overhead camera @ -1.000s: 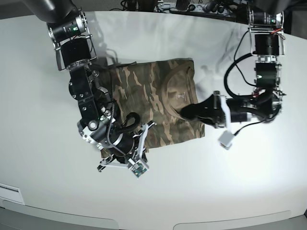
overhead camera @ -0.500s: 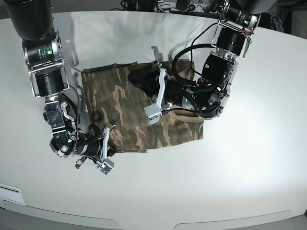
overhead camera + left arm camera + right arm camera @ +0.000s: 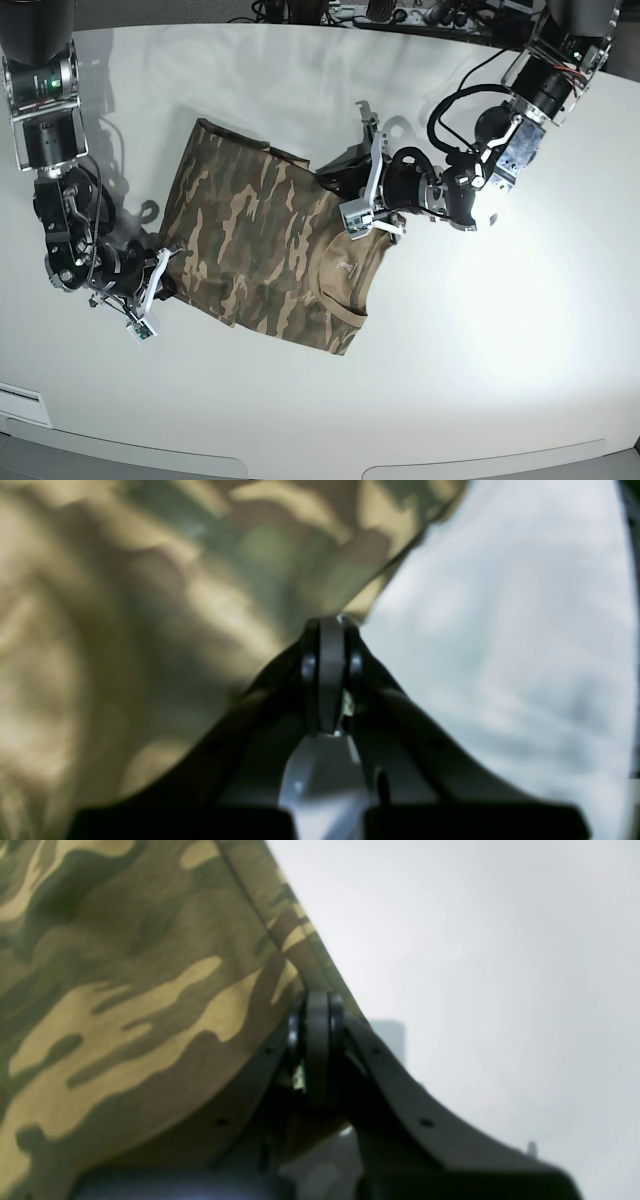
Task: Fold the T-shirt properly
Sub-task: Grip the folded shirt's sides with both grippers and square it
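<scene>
Cloth is pinched at two points at once. Starting at the left of the base view, the right gripper (image 3: pixel 160 268) is raised above the white table (image 3: pixel 480 380), its jaws pressed together on the hemmed edge of the T-shirt (image 3: pixel 250 240); the right wrist view shows the seam (image 3: pixel 280 930) running straight into the closed fingertips (image 3: pixel 317 1040). From there the camouflage garment stretches across the middle of the table as a slanted, partly doubled panel, held up between the grippers with the tan collar (image 3: pixel 355 285) turned toward the near edge. Further right, the left gripper (image 3: pixel 335 185) is likewise clamped shut on the shirt's upper edge, and the left wrist view, though blurred, shows fabric meeting the closed tips at a corner.

The main risk, as I judge it, is uneven pull: both holds are thin edge pinches, so if the arms move at different speeds or heights, one hem may slip free and the panel would collapse into a skewed heap. Dragging the cloth across the table could also bunch the lower layer, leaving a crooked fold.
</scene>
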Controlling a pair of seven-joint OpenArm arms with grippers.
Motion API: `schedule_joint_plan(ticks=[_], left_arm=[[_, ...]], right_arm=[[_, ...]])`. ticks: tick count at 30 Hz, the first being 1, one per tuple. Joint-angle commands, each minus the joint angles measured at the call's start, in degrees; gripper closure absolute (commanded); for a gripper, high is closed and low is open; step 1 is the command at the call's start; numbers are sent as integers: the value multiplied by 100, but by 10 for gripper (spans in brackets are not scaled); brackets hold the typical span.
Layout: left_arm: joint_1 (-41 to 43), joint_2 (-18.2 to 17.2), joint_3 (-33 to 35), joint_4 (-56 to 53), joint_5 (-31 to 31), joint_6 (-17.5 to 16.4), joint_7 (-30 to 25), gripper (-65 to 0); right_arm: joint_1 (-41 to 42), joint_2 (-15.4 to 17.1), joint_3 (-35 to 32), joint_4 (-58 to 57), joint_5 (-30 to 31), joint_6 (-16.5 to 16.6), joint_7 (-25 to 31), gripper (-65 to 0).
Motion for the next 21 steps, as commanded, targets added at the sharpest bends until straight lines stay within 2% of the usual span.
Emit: schedule_joint_plan(ticks=[1, 2, 4, 6, 9, 12, 17, 21], left_arm=[[-24, -164, -4, -59, 931, 115, 452, 0], [-24, -173, -4, -59, 1235, 115, 175, 0], [-24, -155, -4, -101, 1764, 407, -442, 0], [-24, -114, -4, -238, 1991, 634, -907, 0], [-35, 72, -4, -634, 2337, 817, -1202, 0], [-192, 326, -4, -1266, 2820, 977, -1681, 0], [-715, 632, -4, -2238, 3294, 988, -2656, 0], [-1054, 802, -4, -2476, 3248, 931, -2817, 0]], right_arm=[[-105, 79, 120, 199, -31, 42, -181, 0], [-328, 79, 236, 378, -33, 26, -181, 0], [-765, 48, 520, 734, -31, 22, -181, 0], [-1169, -24, 789, 1099, -33, -63, -205, 0], [-1801, -149, 1226, 1683, -28, -304, -376, 0], [-2430, -293, 1611, 2214, -13, -330, -411, 0], [-3397, -625, 2011, 3016, -37, -385, -411, 0], [-4072, -1108, 2221, 3620, -74, -546, -402, 0]])
